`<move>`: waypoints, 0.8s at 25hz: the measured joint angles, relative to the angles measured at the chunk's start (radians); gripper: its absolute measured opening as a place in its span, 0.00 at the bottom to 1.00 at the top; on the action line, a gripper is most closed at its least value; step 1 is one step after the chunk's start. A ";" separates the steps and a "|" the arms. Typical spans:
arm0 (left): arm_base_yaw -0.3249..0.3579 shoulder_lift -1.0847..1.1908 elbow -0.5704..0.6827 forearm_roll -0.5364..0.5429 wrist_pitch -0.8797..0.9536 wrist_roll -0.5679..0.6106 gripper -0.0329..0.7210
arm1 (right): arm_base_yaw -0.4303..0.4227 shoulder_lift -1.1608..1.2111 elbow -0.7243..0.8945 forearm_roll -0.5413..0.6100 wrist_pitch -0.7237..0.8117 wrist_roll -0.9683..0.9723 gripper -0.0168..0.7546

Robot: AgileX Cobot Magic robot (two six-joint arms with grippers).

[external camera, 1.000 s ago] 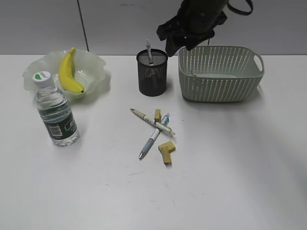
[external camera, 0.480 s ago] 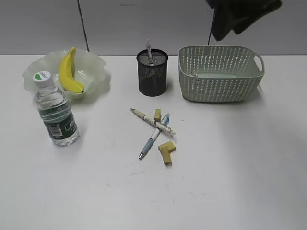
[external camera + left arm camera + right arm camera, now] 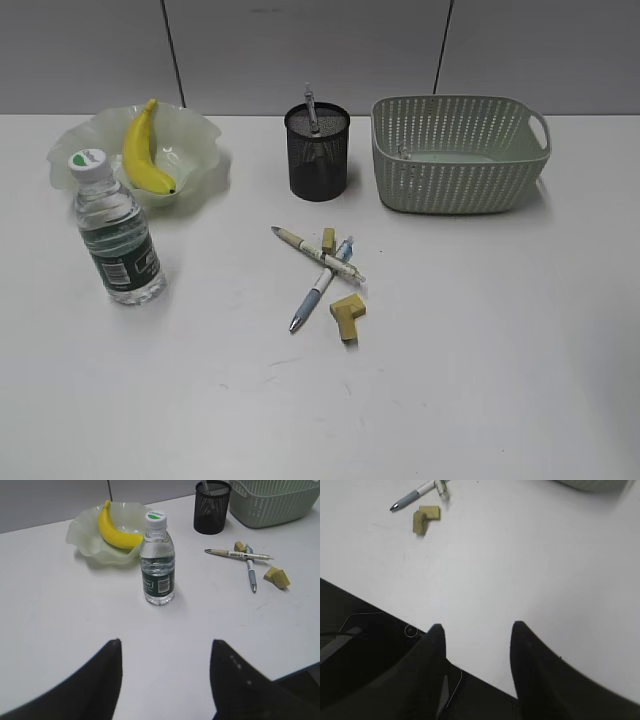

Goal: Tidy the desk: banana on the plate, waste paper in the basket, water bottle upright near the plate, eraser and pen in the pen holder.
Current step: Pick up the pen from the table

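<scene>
The banana (image 3: 140,152) lies in the pale-green plate (image 3: 200,135) at the back left. In front of the plate the water bottle (image 3: 117,235) stands upright. The black pen holder (image 3: 318,158) has one pen (image 3: 311,108) standing in it. Two more pens (image 3: 318,254) lie crossed on the desk (image 3: 480,330), with a small eraser (image 3: 328,240) and an L-shaped eraser (image 3: 347,316) beside them. No waste paper shows. My left gripper (image 3: 165,645) is open over bare desk, well short of the bottle (image 3: 157,565). My right gripper (image 3: 478,626) is open at the desk's front edge, apart from the L-shaped eraser (image 3: 425,519).
The sage-green basket (image 3: 460,150) stands at the back right, next to the pen holder. Neither arm appears in the exterior view. The desk's front edge and dark floor (image 3: 365,655) show under the right gripper.
The right arm, which hung above the pen holder, swung up and to the right and has left the exterior view. Everything on the desk stayed put.
</scene>
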 joint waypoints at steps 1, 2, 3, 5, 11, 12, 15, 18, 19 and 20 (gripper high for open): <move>0.000 0.000 0.000 0.000 0.000 0.000 0.60 | 0.000 -0.047 0.055 0.000 0.000 0.000 0.47; 0.000 0.000 0.000 0.000 0.000 0.000 0.60 | 0.000 -0.105 0.094 -0.001 0.000 0.000 0.47; 0.000 0.000 0.000 0.000 0.000 0.000 0.60 | 0.000 -0.163 0.133 -0.001 0.001 0.000 0.47; 0.000 0.000 0.000 0.000 0.000 0.000 0.60 | 0.000 -0.282 0.228 -0.013 0.001 0.000 0.47; 0.000 0.000 0.000 0.000 0.000 0.000 0.60 | 0.000 -0.610 0.478 -0.080 0.004 0.000 0.46; 0.000 0.000 0.000 0.000 0.000 0.000 0.60 | 0.000 -0.661 0.515 -0.086 0.004 0.000 0.46; 0.000 0.000 0.000 0.000 0.000 0.000 0.60 | 0.000 -0.825 0.604 -0.098 -0.003 0.000 0.46; 0.000 0.000 0.000 0.000 0.000 0.000 0.60 | 0.000 -0.973 0.629 -0.101 -0.027 0.000 0.46; 0.000 0.000 0.000 0.000 0.000 0.000 0.60 | 0.000 -1.009 0.632 -0.102 -0.046 0.000 0.46; 0.000 0.000 0.000 0.000 0.000 0.000 0.60 | 0.000 -1.050 0.635 -0.102 -0.069 0.000 0.46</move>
